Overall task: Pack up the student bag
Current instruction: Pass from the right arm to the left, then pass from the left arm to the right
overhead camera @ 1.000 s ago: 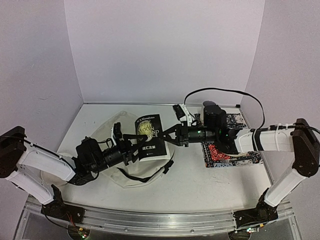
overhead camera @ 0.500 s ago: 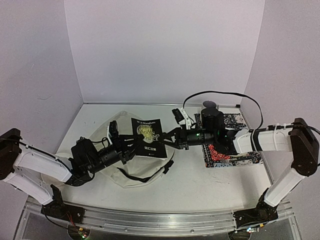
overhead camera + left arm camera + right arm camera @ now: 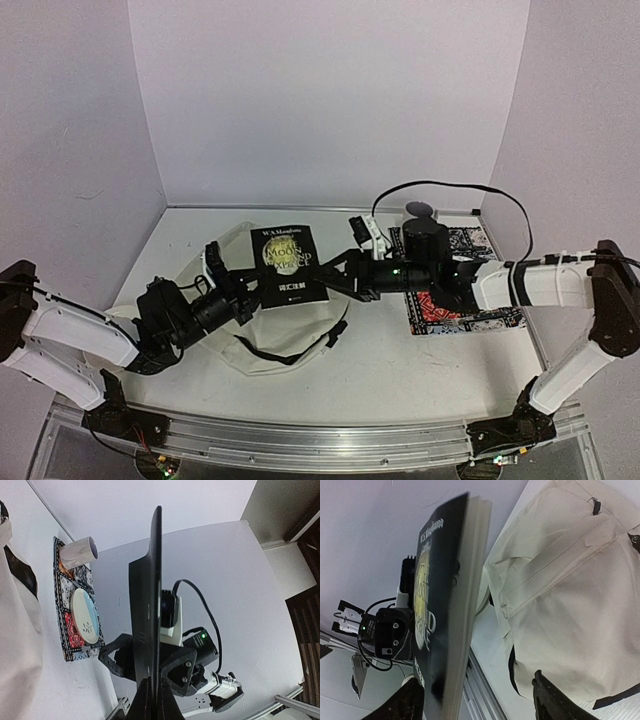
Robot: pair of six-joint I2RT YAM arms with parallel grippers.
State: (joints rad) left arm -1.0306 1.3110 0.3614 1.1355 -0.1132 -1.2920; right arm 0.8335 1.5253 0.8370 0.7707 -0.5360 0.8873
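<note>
Looking down from above, you have the left gripper [image 3: 252, 290] clamped on the lower corner of the black book [image 3: 283, 262], held in the air over the student bag [image 3: 285, 335]. The bag lies flat on the table [image 3: 420, 370] beneath your left arm. The right gripper [image 3: 335, 278] has its jaws apart, one on each side of the book's opposite edge.

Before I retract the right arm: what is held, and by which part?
The left gripper pinches the black book at its lower left corner; the right gripper stands open, not gripping.
</note>
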